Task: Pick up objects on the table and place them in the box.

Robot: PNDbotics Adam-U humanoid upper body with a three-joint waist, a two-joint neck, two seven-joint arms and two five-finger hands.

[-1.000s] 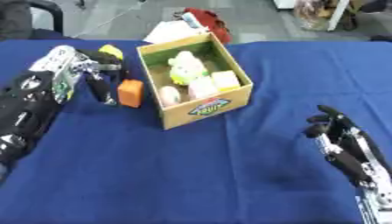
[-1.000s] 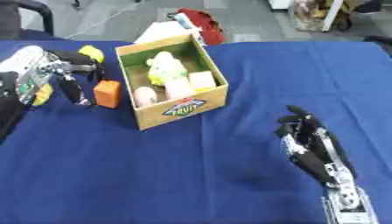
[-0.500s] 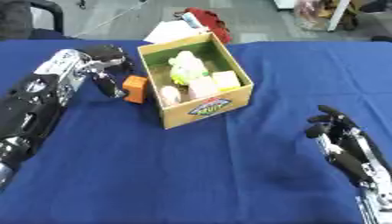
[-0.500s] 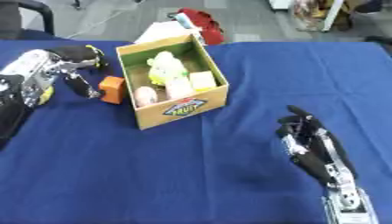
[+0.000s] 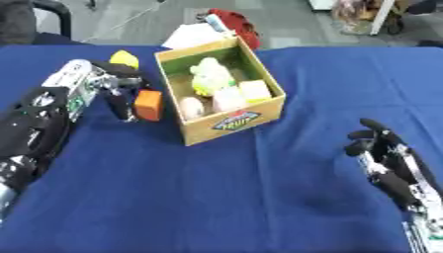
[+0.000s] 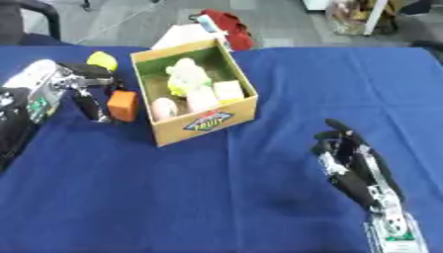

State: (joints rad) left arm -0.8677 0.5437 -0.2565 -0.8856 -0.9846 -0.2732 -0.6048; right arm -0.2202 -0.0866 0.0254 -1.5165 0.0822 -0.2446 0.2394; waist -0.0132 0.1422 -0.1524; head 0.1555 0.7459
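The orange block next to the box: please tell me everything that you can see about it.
The orange block is a small, boxy thing, bright orange with a darker, reddish side, and its material looks soft or matte. It is outside the cardboard box, close to the box's left wall, over the blue tablecloth. The left hand has it between thumb and fingers. Whether it rests on the cloth or is lifted cannot be told. A yellow object lies behind it, apart.
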